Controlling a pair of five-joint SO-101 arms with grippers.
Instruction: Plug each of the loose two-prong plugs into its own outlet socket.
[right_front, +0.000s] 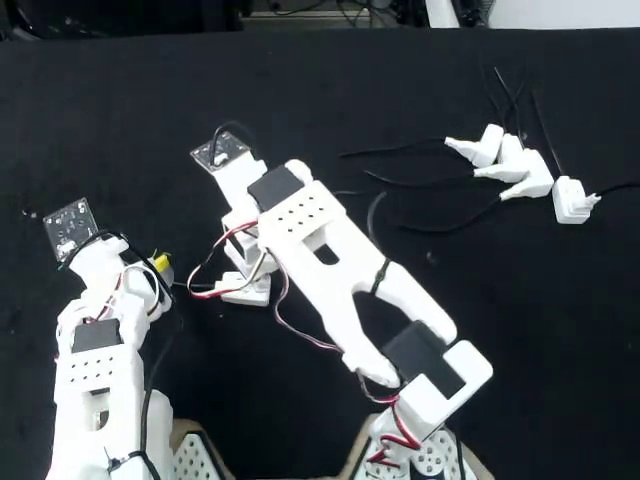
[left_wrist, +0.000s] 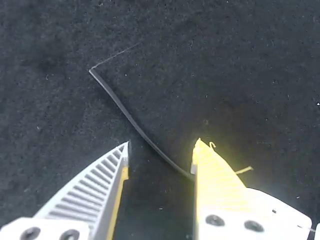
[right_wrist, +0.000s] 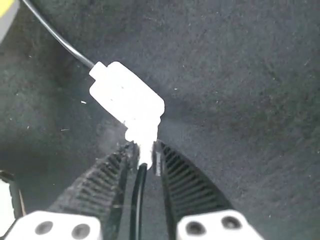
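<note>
A white two-prong plug (right_wrist: 142, 137) is pinched at its cable end by my right gripper (right_wrist: 145, 152), whose fingers are shut on it. The plug meets a white outlet socket (right_wrist: 125, 95) whose black cable runs away over the cloth. From above, this joined pair (right_front: 245, 291) lies left of centre under the right gripper (right_front: 250, 272). My left gripper (left_wrist: 160, 155) is open just above the cloth, with a thin black cable (left_wrist: 130, 120) passing between its fingers. In the high view the left gripper (right_front: 160, 270) sits just left of the pair.
Several more white plugs and sockets (right_front: 505, 162) with black cables lie at the far right, along with a separate white block (right_front: 571, 199). Black cloth (right_front: 420, 90) covers the table. The right arm (right_front: 340, 270) stretches diagonally across the middle.
</note>
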